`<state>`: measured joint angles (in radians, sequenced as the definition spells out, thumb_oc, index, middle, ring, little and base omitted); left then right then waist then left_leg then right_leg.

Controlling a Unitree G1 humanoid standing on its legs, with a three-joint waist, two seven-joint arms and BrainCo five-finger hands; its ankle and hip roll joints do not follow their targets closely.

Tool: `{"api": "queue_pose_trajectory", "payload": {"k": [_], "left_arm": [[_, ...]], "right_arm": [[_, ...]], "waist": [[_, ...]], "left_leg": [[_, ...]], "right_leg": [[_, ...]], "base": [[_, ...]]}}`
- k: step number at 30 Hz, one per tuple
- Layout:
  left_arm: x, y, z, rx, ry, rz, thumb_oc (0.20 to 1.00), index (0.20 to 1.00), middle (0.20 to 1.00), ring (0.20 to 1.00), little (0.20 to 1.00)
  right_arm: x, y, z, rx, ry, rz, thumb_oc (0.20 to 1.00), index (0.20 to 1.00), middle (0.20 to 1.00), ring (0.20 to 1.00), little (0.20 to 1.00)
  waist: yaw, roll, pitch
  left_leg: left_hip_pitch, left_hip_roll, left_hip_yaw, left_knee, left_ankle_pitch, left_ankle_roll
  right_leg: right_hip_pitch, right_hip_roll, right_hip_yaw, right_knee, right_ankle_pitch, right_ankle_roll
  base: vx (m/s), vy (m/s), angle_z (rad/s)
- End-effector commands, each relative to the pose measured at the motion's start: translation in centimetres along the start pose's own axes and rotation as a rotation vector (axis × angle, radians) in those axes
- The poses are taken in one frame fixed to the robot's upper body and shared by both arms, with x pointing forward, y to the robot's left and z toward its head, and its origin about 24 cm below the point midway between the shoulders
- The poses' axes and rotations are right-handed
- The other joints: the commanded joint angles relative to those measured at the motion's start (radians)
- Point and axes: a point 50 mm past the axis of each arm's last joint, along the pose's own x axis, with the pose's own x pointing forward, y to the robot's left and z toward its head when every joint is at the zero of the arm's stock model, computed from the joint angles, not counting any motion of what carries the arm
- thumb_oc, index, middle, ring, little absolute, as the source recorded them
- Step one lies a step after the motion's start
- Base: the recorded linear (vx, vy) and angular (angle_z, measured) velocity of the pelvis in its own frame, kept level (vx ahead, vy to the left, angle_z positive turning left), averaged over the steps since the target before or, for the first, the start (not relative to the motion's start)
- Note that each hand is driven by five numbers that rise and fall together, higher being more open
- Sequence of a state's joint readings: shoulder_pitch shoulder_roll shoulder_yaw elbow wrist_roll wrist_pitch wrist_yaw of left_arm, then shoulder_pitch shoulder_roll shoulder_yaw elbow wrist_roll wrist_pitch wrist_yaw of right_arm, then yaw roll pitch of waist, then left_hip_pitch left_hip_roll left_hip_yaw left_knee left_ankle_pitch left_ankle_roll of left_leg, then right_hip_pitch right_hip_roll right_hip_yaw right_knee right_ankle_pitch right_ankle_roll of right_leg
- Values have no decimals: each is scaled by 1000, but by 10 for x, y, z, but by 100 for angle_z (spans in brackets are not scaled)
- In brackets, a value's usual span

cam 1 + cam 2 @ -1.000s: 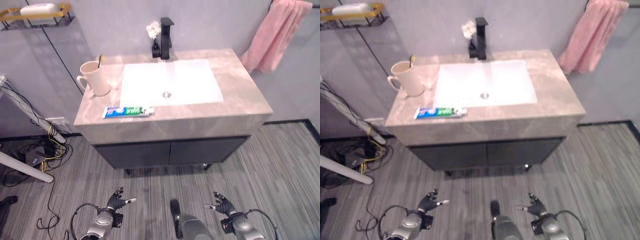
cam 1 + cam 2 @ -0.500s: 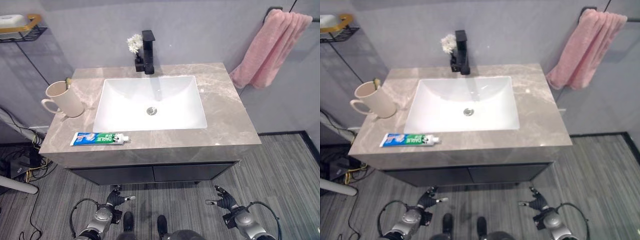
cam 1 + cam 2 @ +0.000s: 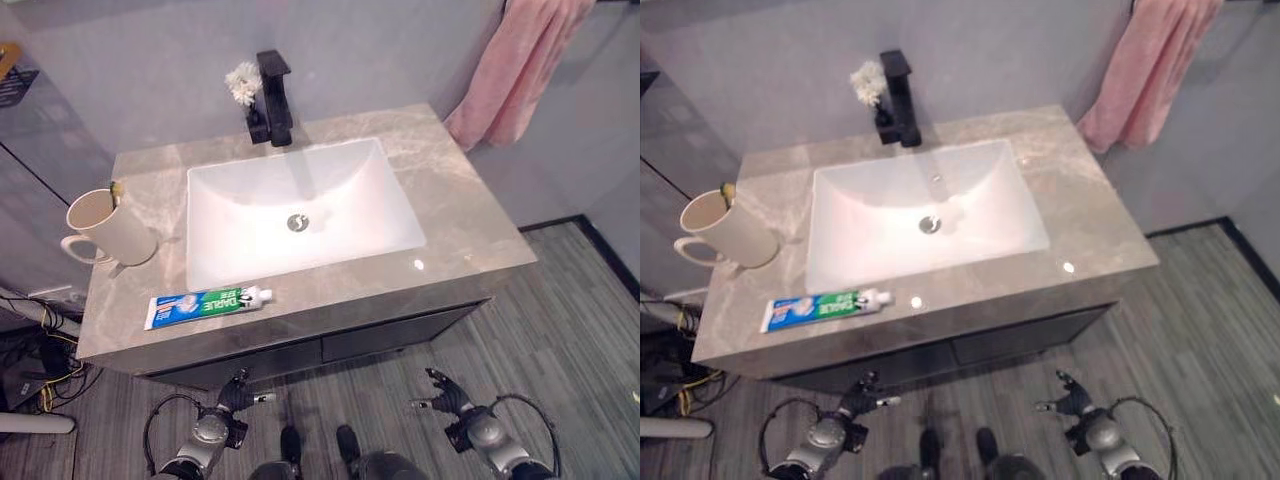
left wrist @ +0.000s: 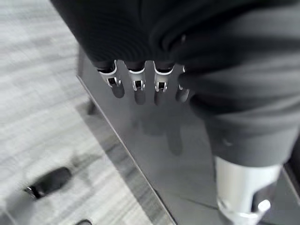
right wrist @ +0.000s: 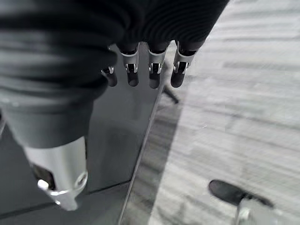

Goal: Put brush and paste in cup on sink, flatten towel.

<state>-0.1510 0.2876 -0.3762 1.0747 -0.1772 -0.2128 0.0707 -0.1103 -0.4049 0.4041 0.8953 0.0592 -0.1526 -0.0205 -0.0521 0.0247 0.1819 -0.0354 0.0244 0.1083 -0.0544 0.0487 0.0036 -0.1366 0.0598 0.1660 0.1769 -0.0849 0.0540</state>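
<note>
One view shift is the only change on record: against the picture half a second earlier the whole scene sits rotated and nearer, so the head camera has moved; the objects hold their places on the tabletop. Both hands hang low in front of the dark cabinet, left hand (image 3: 238, 398) and right hand (image 3: 447, 393), fingers relaxed and straight, holding nothing. Judgement: no step of the task has begun.

Count:
- One cream ceramic mug (image 3: 108, 228) near the grey marble tabletop (image 3: 465, 215)'s left edge, with what looks like one brush tip (image 3: 116, 187) showing at its rim.
- One green-and-blue toothpaste tube (image 3: 205, 303) lying flat by the front edge, left of centre, outside the mug.
- One pink towel (image 3: 512, 70) hanging bunched on the wall past the right rear corner.
- One white rectangular basin (image 3: 300, 208).
- One black tap (image 3: 273, 97).
</note>
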Motion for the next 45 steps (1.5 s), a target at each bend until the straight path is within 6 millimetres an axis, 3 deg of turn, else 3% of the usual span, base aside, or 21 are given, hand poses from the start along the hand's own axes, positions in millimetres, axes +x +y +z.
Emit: {"api": "queue_pose_trajectory", "payload": {"k": [1, 4, 9, 16, 20, 22, 25, 34, 37, 39, 40, 42, 43, 45], "left_arm": [[0, 17, 8, 26, -58, 47, 1000, 1000, 1000, 1000, 1000], [0, 19, 6, 0, -51, 62, 1000, 1000, 1000, 1000, 1000], [-5, 19, -7, -26, -14, 66, 1000, 1000, 1000, 1000, 1000], [-7, 10, -9, 41, -23, 22, 1000, 1000, 1000, 1000, 1000], [-9, 6, -1, 176, -77, -40, 1000, 1000, 1000, 1000, 1000], [-15, 4, 13, 336, -179, -139, 1000, 1000, 1000, 1000, 1000], [-36, 23, 15, 458, -233, -246, 1000, 1000, 1000, 1000, 1000], [-62, 62, 4, 584, -195, -253, 1000, 1000, 1000, 1000, 1000], [-81, 79, 31, 757, -289, -278, 1000, 1000, 1000, 1000, 1000], [-105, 80, 85, 1037, -488, -298, 1000, 1000, 1000, 1000, 1000], [-120, 88, 100, 1090, -518, -273, 1000, 1000, 1000, 1000, 1000], [-159, 100, 137, 1162, -631, -240, 1000, 1000, 1000, 1000, 1000], [-161, 101, 136, 1161, -626, -238, 1000, 1000, 1000, 1000, 1000], [-180, 102, 160, 1179, -723, -200, 1000, 1000, 1000, 1000, 1000]], "right_arm": [[2, 5, 17, -40, -90, 22, 1000, 1000, 1000, 1000, 1000], [1, 7, 13, -72, -77, 39, 1000, 1000, 1000, 1000, 1000], [-5, 1, 5, -88, -64, 34, 1000, 1000, 1000, 1000, 1000], [-7, -2, -13, 34, 8, -9, 1000, 1000, 1000, 1000, 1000], [-7, -1, -14, 48, 12, -5, 1000, 1000, 1000, 1000, 1000], [-6, -6, -15, 14, 26, -10, 1000, 1000, 1000, 1000, 1000], [-6, -16, -25, -21, 86, -13, 1000, 1000, 1000, 1000, 1000], [1, -21, -23, -127, 134, 23, 1000, 1000, 1000, 1000, 1000], [1, -32, -25, -186, 163, -4, 1000, 1000, 1000, 1000, 1000], [0, -42, -26, -262, 181, -25, 1000, 1000, 1000, 1000, 1000], [-2, -42, -28, -282, 187, -16, 1000, 1000, 1000, 1000, 1000], [-18, -50, -60, -253, 325, -25, 1000, 1000, 1000, 1000, 1000], [-17, -48, -60, -253, 323, -20, 1000, 1000, 1000, 1000, 1000], [-23, -43, -72, -238, 379, 7, 1000, 1000, 1000, 1000, 1000]], "waist": [[27, -65, -27], [29, -86, -33], [38, -99, -79], [39, -80, -100], [40, -63, -107], [47, -46, -102], [60, -26, -97], [91, -4, -91], [121, 7, -88], [154, 18, -87], [162, 19, -88], [189, 30, -96], [186, 27, -98], [200, 29, -110]], "left_leg": [[-51, 21, -6, 178, -112, -23], [-52, 34, -28, 222, -118, -42], [5, 74, -51, 136, -76, -75], [40, 106, -82, 6, -9, -98], [42, 111, -88, -29, 5, -103], [30, 109, -90, -33, 7, -106], [14, 105, -95, -33, 5, -108], [-13, 99, -129, -33, 13, -119], [-40, 90, -167, -33, 35, -126], [-53, 86, -192, -33, 38, -131], [-58, 85, -201, -33, 40, -133], [-68, 81, -227, -33, 43, -137], [-64, 82, -227, -33, 33, -138], [-62, 82, -234, -33, 34, -141]], "right_leg": [[-28, -249, -98, -77, 163, 129], [-3, -245, -78, -115, 161, 132], [78, -220, -125, -188, 160, 114], [119, -209, -163, -245, 160, 106], [118, -213, -173, -261, 168, 111], [107, -220, -180, -264, 175, 119], [92, -231, -191, -264, 182, 127], [93, -249, -224, -264, 179, 133], [100, -256, -260, -264, 180, 130], [110, -262, -287, -264, 177, 133], [115, -263, -301, -264, 175, 135], [131, -266, -330, -264, 170, 139], [135, -265, -330, -264, 161, 139], [145, -267, -340, -264, 159, 141]], "base": [[45, -139, -39], [80, -153, -14], [118, -149, 34], [39, -66, 13], [3, 4, 16], [-31, 35, 11], [-36, 39, 4], [-7, 8, 13], [-41, -24, 33], [5, -21, 54], [2, -9, 48], [32, -11, 46], [69, -6, 49], [61, -4, 30]]}}
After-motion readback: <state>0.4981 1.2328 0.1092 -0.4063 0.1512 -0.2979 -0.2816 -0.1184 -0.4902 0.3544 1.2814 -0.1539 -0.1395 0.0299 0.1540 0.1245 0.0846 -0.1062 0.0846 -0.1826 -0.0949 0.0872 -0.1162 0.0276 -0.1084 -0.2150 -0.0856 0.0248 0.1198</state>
